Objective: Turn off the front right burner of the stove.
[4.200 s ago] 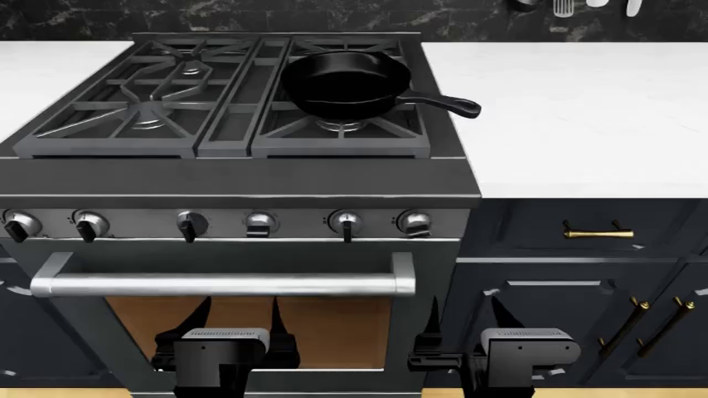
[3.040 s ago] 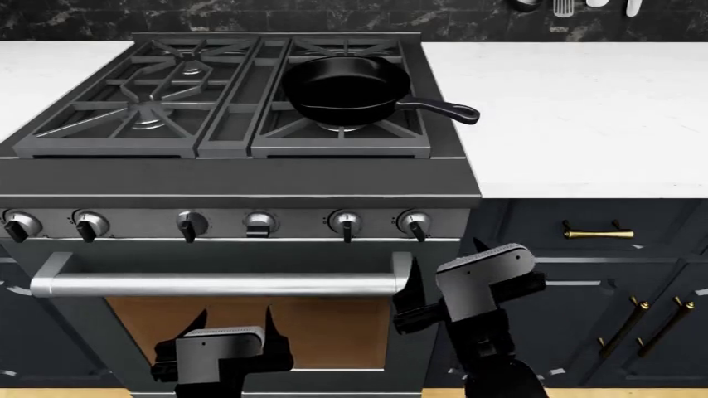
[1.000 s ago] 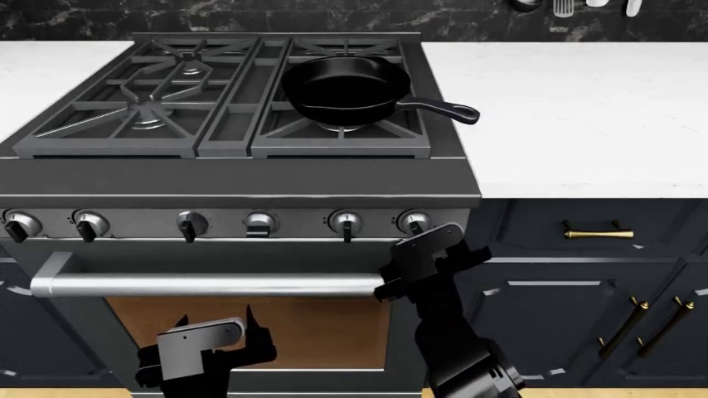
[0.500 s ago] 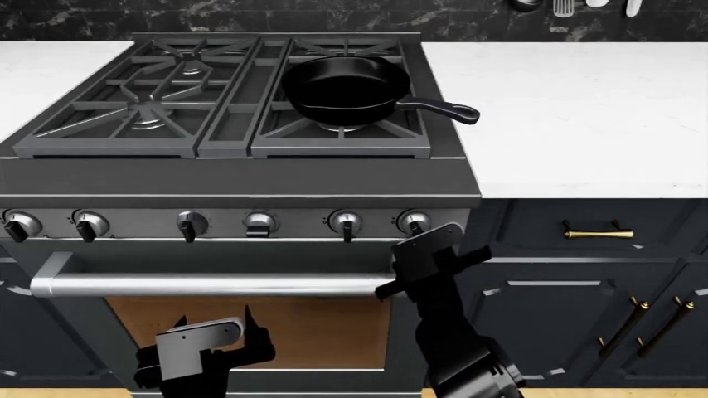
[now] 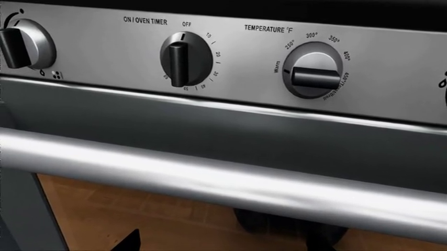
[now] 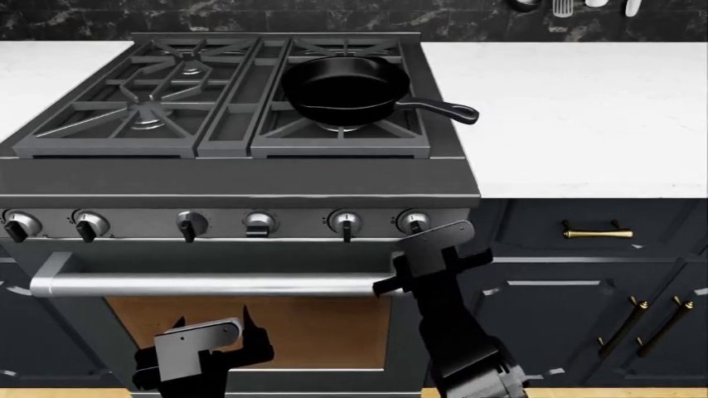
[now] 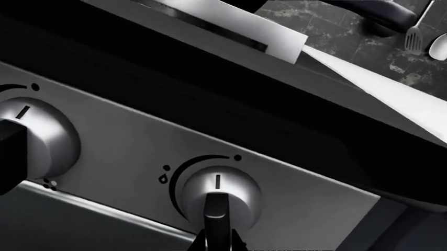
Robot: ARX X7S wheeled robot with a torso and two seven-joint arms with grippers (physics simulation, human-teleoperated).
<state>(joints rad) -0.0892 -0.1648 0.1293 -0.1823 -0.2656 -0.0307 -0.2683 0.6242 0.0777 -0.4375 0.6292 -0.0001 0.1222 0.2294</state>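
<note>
Item: stove (image 6: 238, 178), front of me; front right burner (image 6: 345, 124) under black skillet (image 6: 345, 85), far right knob (image 6: 414, 221) its likely control. My right gripper (image 6: 426, 249) just below that knob, jaw state cannot tell. My left gripper (image 6: 205, 348) low by oven door, apparently open, idle.

Risk: misaligned approach grabs neighbouring knob (image 6: 345, 222), wrong burner.

Right wrist view shows knob pointer (image 7: 217, 181) closest; head view alone shows burner.
</note>
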